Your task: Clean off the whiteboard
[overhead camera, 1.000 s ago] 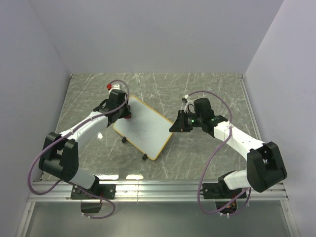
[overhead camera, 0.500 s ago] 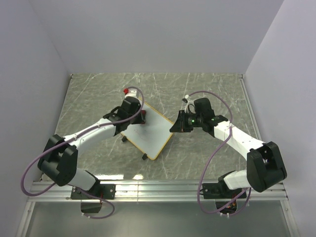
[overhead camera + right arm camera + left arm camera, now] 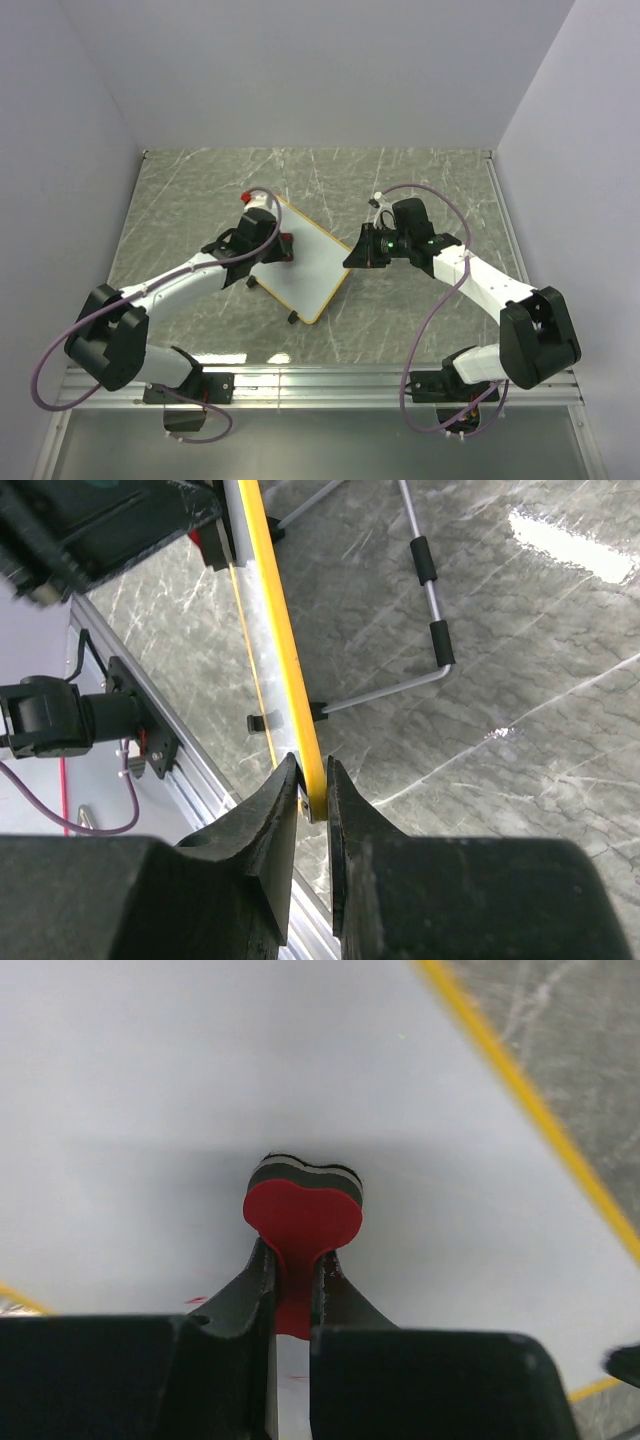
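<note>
- Seeing whiteboard (image 3: pixel 312 268) roughly centred on grey marble table (image 3: pixel 180 200).
- Got right gripper (image 3: pixel 312 785) pinched narrow on its yellow frame edge.
- Got left gripper (image 3: pixel 290 1265) clamping red heart-shaped eraser (image 3: pixel 303 1215), pressed against the white face.
- Spotting faint red marks (image 3: pixel 197 1300) near the eraser.

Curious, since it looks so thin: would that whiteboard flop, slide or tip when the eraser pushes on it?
Probably stiff: the whiteboard shows a straight yellow edge though the right hand pinches only one corner. Likely light and apt to tip or slide unheld under the eraser in the left hand, since it rests on a thin wire stand.
</note>
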Motion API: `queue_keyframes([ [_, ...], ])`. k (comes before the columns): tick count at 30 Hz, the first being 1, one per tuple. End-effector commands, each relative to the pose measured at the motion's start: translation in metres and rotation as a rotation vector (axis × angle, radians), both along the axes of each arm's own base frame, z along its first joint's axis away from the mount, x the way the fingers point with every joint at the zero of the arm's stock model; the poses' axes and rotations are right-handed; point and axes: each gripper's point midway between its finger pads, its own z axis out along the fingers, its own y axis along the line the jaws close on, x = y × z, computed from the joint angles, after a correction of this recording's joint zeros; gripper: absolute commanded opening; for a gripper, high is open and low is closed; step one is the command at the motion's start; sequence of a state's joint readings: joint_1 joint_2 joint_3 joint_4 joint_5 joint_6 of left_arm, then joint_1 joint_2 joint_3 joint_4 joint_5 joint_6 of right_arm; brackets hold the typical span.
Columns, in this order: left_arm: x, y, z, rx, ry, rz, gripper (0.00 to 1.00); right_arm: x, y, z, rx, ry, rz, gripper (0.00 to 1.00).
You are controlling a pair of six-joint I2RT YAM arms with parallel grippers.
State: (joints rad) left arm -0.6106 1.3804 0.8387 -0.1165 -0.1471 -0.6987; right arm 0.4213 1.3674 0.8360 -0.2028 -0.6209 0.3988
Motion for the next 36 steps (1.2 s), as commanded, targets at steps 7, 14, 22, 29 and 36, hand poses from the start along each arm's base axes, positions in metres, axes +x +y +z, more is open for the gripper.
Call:
queue_keyframes([
  [7, -0.029, 0.033, -0.064, 0.026, 0.173, 0.083, 0.0, -0.014, -0.023, -0.039, -0.165, 0.078, -0.019, 0.0],
  [14, -0.038, 0.05, -0.083, -0.001, 0.202, 0.149, 0.0, -0.012, -0.019, -0.037, -0.163, 0.086, -0.008, 0.0],
  [22, -0.057, 0.064, -0.112, -0.03, 0.292, 0.198, 0.0, -0.014, -0.015, -0.038, -0.167, 0.09, 0.007, 0.0],
  [29, -0.073, 0.069, -0.126, -0.034, 0.33, 0.214, 0.0, -0.01, -0.012, -0.034, -0.169, 0.082, 0.011, 0.0],
  [36, -0.082, 0.079, -0.13, -0.022, 0.371, 0.281, 0.0, -0.007, -0.011, -0.034, -0.166, 0.076, 0.01, 0.0],
])
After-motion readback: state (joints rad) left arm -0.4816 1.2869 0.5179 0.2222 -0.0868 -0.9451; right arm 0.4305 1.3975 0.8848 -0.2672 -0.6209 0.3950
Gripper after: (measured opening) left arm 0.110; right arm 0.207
